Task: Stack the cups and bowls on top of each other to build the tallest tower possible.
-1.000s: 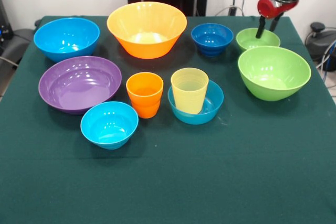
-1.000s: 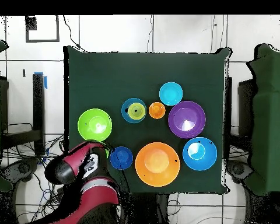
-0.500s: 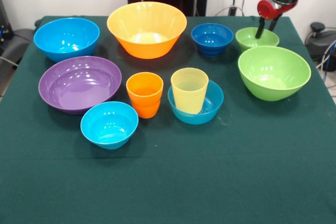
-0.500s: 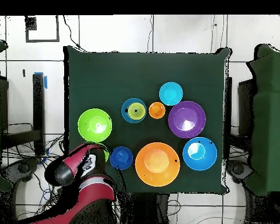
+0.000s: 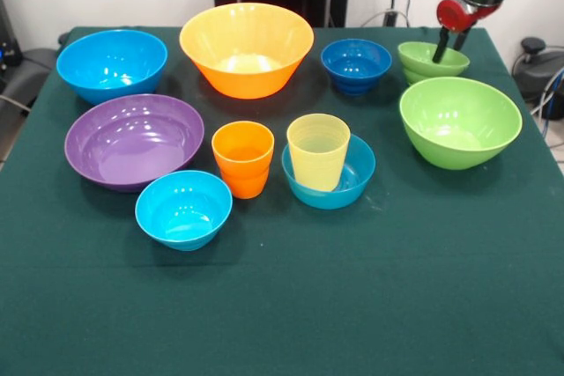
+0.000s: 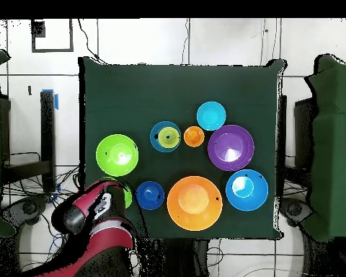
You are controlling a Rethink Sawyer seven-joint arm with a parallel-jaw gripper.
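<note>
Across the worktop (image 5: 282, 305), from left to right, you have the large blue bowl (image 5: 112, 63) at the back, the purple bowl (image 5: 134, 140) in front of it and a small light blue bowl (image 5: 183, 209) nearest the camera. Next come the big orange bowl (image 5: 247, 48), the orange cup (image 5: 243, 158), and the pale yellow cup (image 5: 318, 151), which stands inside the second light blue bowl (image 5: 344, 184). Behind them sits the dark blue bowl (image 5: 356, 65). None of these has moved.

On the right is the change. The small lime bowl (image 5: 432, 61) now sits higher in the front view than it did half a second ago, and its underside shows above the rim of the large lime bowl (image 5: 460, 121). I judge that it has tilted on the cloth. The tool (image 5: 449, 43) has one finger (image 5: 439, 47) inside the rim and the other outside, but it is not yet closed on the bowl's wall. The arm has moved slightly sideways. In the overhead view the arm (image 6: 96, 216) covers most of that bowl.

For you this means that the first lift is not yet under way. Only one nesting exists so far, the yellow cup in its bowl. A rim pinch lets a bowl tilt, so watch the carry.
</note>
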